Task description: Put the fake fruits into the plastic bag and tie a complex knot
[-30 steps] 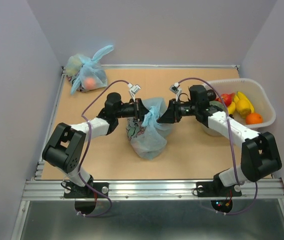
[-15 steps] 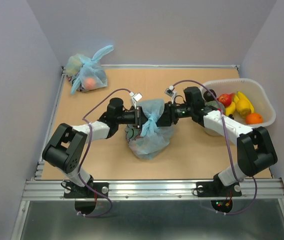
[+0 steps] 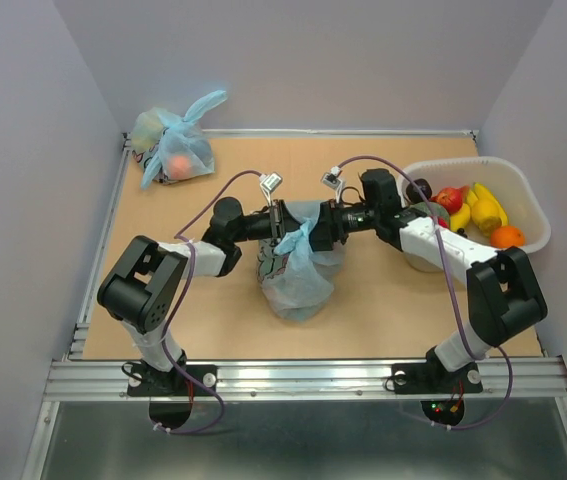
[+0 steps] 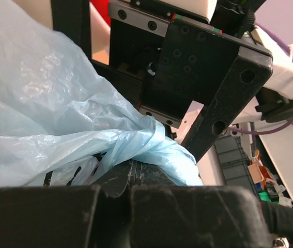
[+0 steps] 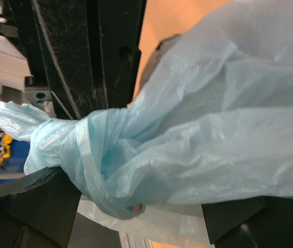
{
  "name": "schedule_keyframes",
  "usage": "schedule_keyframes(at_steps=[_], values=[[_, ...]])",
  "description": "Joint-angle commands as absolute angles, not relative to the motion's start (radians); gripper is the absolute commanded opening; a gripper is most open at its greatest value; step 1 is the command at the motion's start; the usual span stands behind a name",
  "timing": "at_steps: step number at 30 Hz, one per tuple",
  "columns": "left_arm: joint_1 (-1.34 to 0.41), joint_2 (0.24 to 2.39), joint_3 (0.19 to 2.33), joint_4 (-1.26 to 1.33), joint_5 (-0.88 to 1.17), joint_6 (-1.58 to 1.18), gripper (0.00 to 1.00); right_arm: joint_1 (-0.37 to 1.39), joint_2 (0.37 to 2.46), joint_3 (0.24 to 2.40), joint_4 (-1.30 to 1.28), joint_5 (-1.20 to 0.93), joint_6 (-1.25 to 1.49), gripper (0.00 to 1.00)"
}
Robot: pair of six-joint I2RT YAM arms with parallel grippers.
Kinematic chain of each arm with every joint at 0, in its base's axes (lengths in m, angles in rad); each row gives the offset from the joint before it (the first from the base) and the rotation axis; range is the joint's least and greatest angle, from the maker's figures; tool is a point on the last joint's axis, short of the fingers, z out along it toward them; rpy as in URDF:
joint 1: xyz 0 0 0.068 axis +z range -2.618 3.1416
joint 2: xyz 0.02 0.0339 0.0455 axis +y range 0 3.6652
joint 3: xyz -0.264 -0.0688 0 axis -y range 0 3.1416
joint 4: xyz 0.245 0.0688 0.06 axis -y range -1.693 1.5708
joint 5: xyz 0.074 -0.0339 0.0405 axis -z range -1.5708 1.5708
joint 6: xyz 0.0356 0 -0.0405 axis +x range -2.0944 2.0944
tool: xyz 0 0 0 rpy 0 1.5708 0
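Observation:
The light-blue plastic bag (image 3: 298, 275) stands in the middle of the table, its printed panel facing left. Its handles are twisted into a knot (image 5: 79, 150) above it, with one thin end sticking out to the left. My left gripper (image 3: 281, 224) is shut on a strip of the handle (image 4: 136, 144), which comes out at its fingertips. My right gripper (image 5: 141, 201) is open, its fingers (image 5: 32, 206) wide apart on either side of the knotted neck. In the top view it (image 3: 323, 224) faces the left gripper across the knot (image 3: 299, 240). More fake fruits (image 3: 478, 210) lie in the tub.
A white plastic tub (image 3: 483, 168) at the right edge holds a red apple (image 3: 451, 197), a banana (image 3: 490, 205) and an orange (image 3: 507, 237). A smaller tied blue bag (image 3: 175, 148) lies in the far left corner. Walls close in on three sides.
The right gripper's jaws have spread wide and let go of the handle. Both grippers have drawn closer together over the bag, and the knot has slackened.

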State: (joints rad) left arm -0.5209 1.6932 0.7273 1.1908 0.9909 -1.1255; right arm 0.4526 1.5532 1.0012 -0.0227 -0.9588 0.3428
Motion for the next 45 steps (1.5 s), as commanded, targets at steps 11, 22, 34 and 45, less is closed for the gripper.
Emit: schedule_keyframes(at_steps=[11, 22, 34, 45], values=[[-0.558, 1.666, 0.747, 1.365, 1.042, -1.11, 0.0, 0.506, 1.641, 1.149, 0.327, -0.965, 0.58, 0.91], [-0.489, 1.67, 0.799, 1.5, 1.012, -1.223, 0.0, 0.503, 1.494, 1.013, 0.104, -0.933, 0.382, 0.97], [-0.512, 1.715, 0.881, 1.522, 0.943, -1.256, 0.0, 0.515, 1.603, 1.051, 0.215, -0.946, 0.463, 0.94], [-0.518, 1.73, 0.778, 1.575, 0.946, -1.281, 0.0, 0.479, 1.52, 1.077, 0.097, -0.943, 0.382, 0.97]])
